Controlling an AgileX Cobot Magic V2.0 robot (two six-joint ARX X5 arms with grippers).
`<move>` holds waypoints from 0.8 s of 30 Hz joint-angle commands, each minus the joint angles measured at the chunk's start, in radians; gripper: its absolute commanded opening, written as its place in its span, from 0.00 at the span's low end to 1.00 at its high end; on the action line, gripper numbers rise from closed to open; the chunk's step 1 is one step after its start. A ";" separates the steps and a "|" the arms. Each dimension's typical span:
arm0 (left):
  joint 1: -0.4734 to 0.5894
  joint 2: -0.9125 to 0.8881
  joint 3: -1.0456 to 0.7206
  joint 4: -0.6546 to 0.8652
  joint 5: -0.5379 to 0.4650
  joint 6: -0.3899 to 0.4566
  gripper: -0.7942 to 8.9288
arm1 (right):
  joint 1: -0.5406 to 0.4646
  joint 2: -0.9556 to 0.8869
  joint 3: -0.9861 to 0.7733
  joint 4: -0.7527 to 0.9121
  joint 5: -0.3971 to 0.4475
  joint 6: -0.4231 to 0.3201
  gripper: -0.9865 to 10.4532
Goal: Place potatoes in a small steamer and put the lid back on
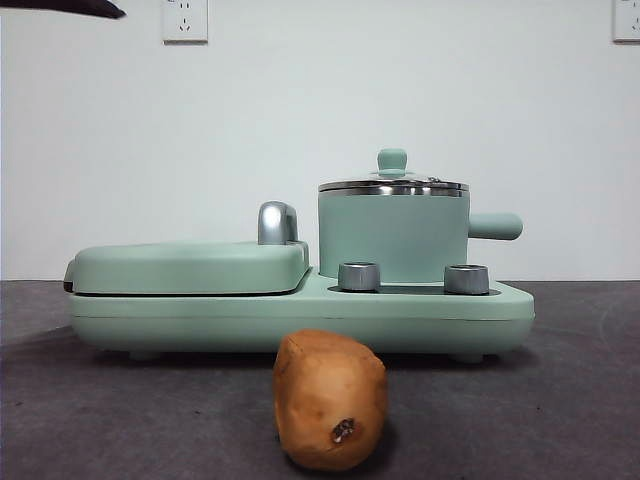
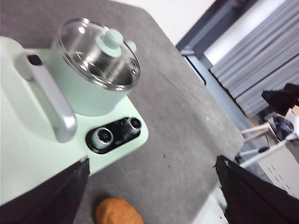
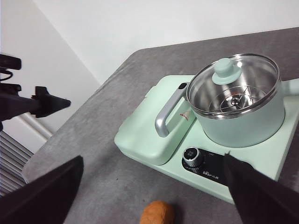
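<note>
1. The potato (image 1: 330, 400) lies on the grey bench (image 1: 560, 400), just in front of the cooker base (image 1: 300, 320) and apart from it, dark eye spot facing the front camera. No gripper touches it.

2. The steamer (image 1: 393, 238) stands on the base's right half, side handle pointing right. The lid (image 1: 392, 185) sits on its rim, knob up. Through the glass the pot appears to hold only a steel rack. Beside it lies the griddle cover (image 1: 190, 265) with its chrome handle (image 1: 277, 222). Two knobs (image 1: 359, 276) sit below the pot.

3. The left gripper (image 2: 152, 196) hangs high over the bench, fingers spread wide and empty. The right gripper (image 3: 154, 196) does likewise, fingers wide apart and gripping nothing.

4. Judgement: nothing is done yet; the lid must come off first.

5. Risks: the small round lid knob may slip from a shallow pinch, dropping the glass lid. The smooth oval potato could roll or squirt out if pinched off-centre. A low approach may strike the chrome handle.
</note>
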 commanded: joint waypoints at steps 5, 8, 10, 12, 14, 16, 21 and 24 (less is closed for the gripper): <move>-0.084 0.092 0.090 0.012 -0.021 0.043 0.54 | 0.002 0.003 0.016 0.009 -0.001 0.021 0.52; -0.123 0.145 0.139 0.006 -0.036 0.050 0.54 | 0.002 0.003 0.016 0.009 -0.001 0.021 0.52; -0.150 0.184 0.178 0.004 -0.051 0.062 0.54 | 0.002 0.003 0.016 0.008 -0.001 0.022 0.52; -0.177 0.222 0.221 -0.010 -0.089 0.079 0.54 | 0.002 0.003 0.016 0.006 -0.001 0.022 0.52; -0.205 0.265 0.270 -0.027 -0.132 0.106 0.54 | 0.002 0.003 0.016 0.002 -0.001 0.024 0.52; -0.233 0.319 0.333 -0.055 -0.182 0.141 0.54 | 0.002 0.003 0.016 0.001 -0.001 0.024 0.52; -0.290 0.467 0.494 -0.114 -0.280 0.201 0.54 | 0.002 0.003 0.016 0.001 -0.001 0.024 0.52; -0.323 0.556 0.583 -0.123 -0.355 0.237 0.54 | 0.002 0.003 0.016 0.002 0.000 0.024 0.52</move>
